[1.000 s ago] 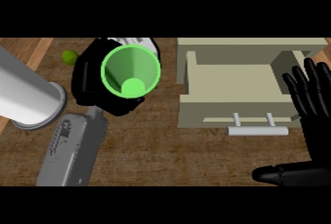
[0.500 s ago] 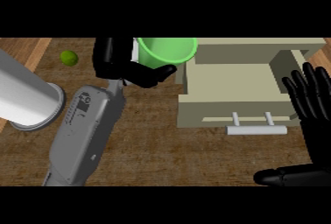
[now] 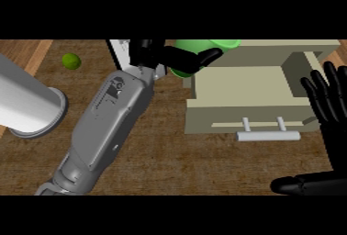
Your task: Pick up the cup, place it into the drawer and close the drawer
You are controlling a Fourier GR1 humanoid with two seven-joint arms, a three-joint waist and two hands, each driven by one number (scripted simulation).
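While partly hidden, cup (image 3: 203,51): bright green, smooth, round-walled; held at the top of the view, at the back-left corner of the drawer (image 3: 244,98); lower left side covered by black fingers, upper rim cut by the view's edge.
Left hand (image 3: 177,56): black, fingers and thumb curled round the cup, clamped on it; palm mostly cut off by the view's top edge.
Left forearm (image 3: 108,124): grey, long, boxy, slanting up from the lower edge to the hand.
Drawer: just right of the left hand, pulled open; pale beige, flat-walled box, bare inside; pale bar handle (image 3: 267,136) on two posts at its front.
Right hand (image 3: 332,105): black, at the view's right edge beside the drawer's right wall, fingers straight and apart, resting; thumb low at the bottom right; partly cut off.
Cylinder (image 3: 27,103): left of the forearm, pale grey, smooth, flared rim; top cut off.
Small green ball (image 3: 71,61): far left of the left hand, on the counter.
Counter (image 3: 169,160): brown wood grain.
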